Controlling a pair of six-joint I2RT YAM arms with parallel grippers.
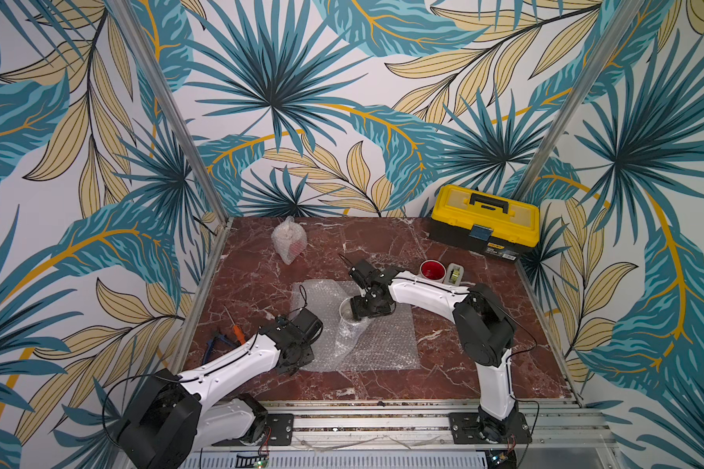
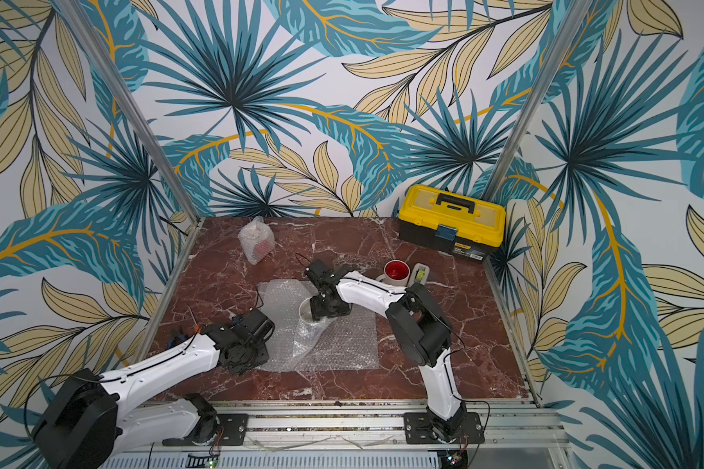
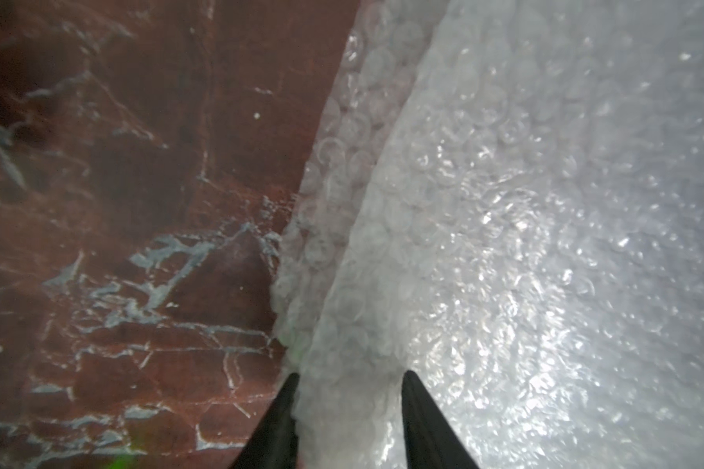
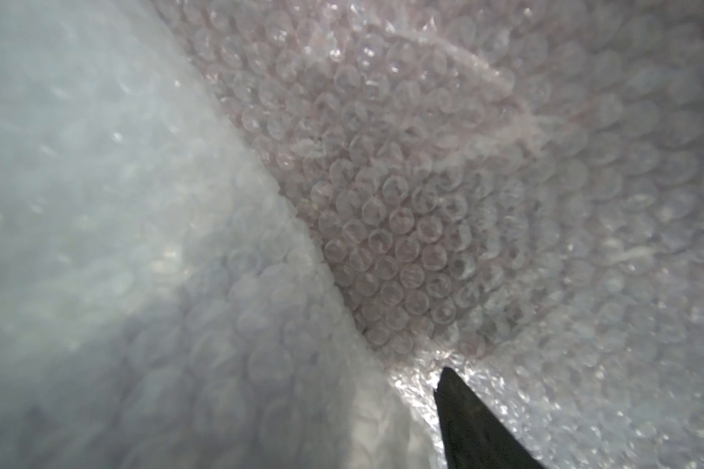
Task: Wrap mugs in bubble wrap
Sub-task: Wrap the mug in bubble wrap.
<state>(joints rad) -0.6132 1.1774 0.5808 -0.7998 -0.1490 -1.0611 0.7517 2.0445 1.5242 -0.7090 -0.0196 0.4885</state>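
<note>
**A:** What sits nearest?

**B:** The left fingers point(image 3: 285, 410), low and left of centre in both top views, at the lower-left corner of the bubble wrap sheet point(image 1: 383, 341). They are narrowed part-way, with the edge of the wrap between them, not yet pinched.

**A:** And the sheet itself?

**B:** It lies flat on the red marbled desk point(image 1: 444, 377) at mid-frame. One side is drawn up in a lumpy ridge around the pale mug point(image 1: 345, 310), whose mouth shows.

**A:** The right fingers?

**B:** They are down at that mug's rim. The wrist view shows only one of the right fingers point(image 4: 464, 426), pressed against the wrap. The other is hidden, but they stand part-way open; I cannot tell whether they hold anything.

**A:** Farther back?

**B:** Right of centre, a white mug with red inside point(image 1: 432, 271) stands upright, with a tape dispenser point(image 1: 455, 274) just beside it. Toward the upper left of the desk is a wrapped bundle point(image 1: 288, 239) with red showing through. A yellow toolbox point(image 1: 484, 221) sits in the far right corner.
</note>
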